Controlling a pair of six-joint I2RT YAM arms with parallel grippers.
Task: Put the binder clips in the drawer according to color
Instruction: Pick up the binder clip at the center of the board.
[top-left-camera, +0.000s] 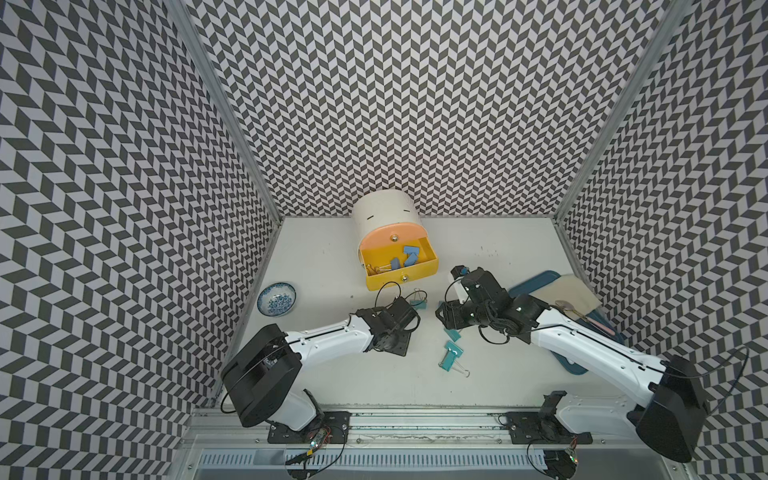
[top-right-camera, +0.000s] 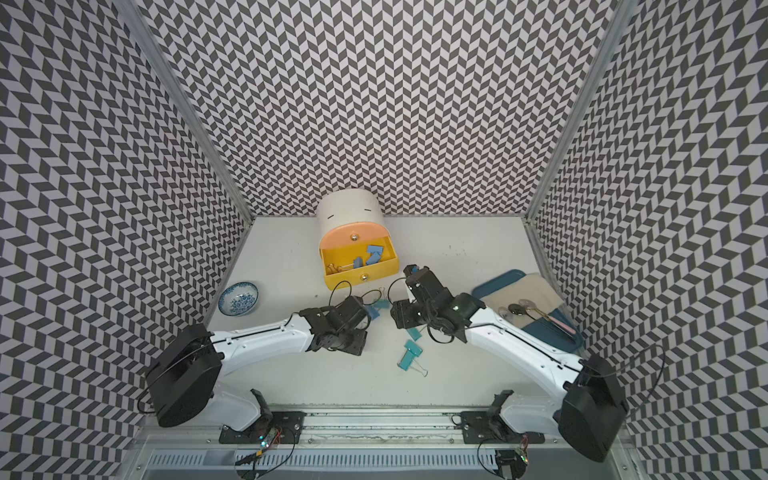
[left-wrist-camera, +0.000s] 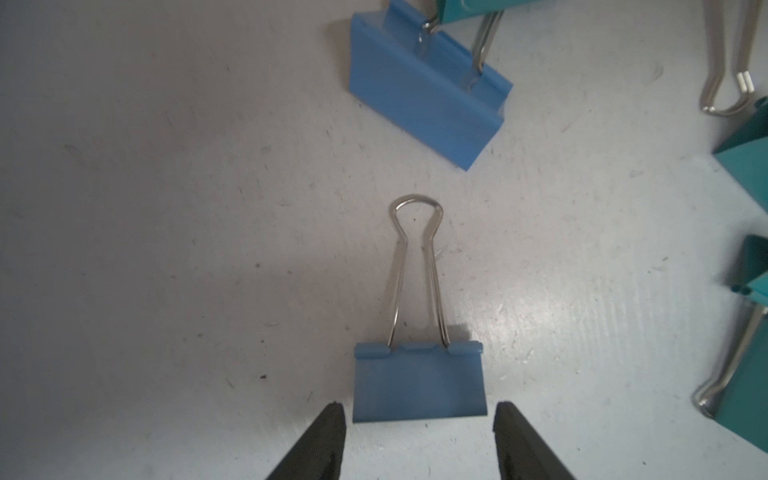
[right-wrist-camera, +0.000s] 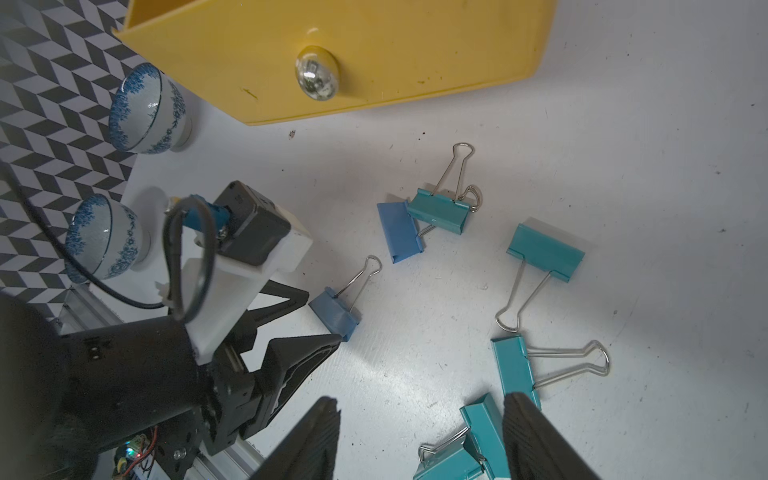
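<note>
Your left gripper (left-wrist-camera: 420, 406) stands released, a fingertip on either side of a small blue binder clip (left-wrist-camera: 419, 384) without touching it; the clip lies flat in front of the yellow drawer (top-left-camera: 424, 272), its long axis in line with the fingers and its silver handle pointing away from them; your right gripper (right-wrist-camera: 422, 399) is also spread, over teal binder clips (right-wrist-camera: 515, 374) farther from that drawer; neither finger touches one; the drawer is pulled out, with blue clips (top-left-camera: 411, 251) inside; the table (top-left-camera: 324, 374) is white and scuffed, closed in by chevron-patterned walls (top-left-camera: 415, 104); in both top views the left wrist hides the small clip; beside the drawer, the right arm covers part of a blue tray (top-left-camera: 536, 280).
</note>
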